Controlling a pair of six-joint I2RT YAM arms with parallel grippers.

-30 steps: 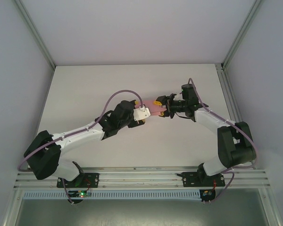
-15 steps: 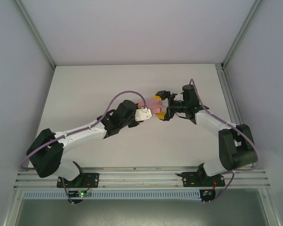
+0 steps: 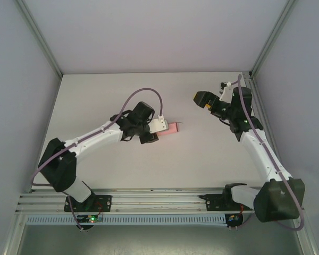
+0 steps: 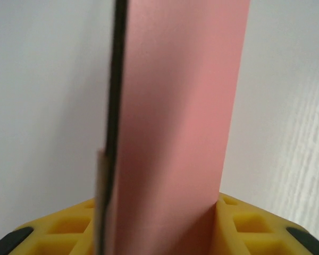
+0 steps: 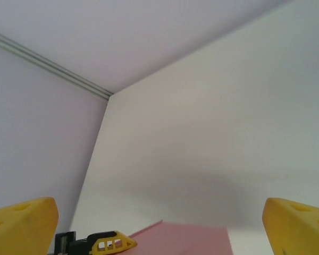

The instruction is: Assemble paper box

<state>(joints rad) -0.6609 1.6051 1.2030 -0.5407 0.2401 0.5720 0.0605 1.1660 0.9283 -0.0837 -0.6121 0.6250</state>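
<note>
Grip check: left hand (image 3: 166,127) pinches the paper box (image 4: 175,117), jaws set narrow, with the pink card sticking out edge-on ahead of its pads (image 4: 250,228). Right hand (image 3: 203,99) gapes wide and holds nothing. It is well apart from the card, which sits ahead of and below it. Judged step: regrip between folds, one-handed hold. Next move likely needs the right hand brought squarely onto the free end without crushing the card.

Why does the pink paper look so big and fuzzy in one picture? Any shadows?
Left wrist view: the plain pink paper box is very close to the camera, so it looks soft. Right wrist view: a faint wide shadow lies on the white table. Top view: sharp, evenly lit.
</note>
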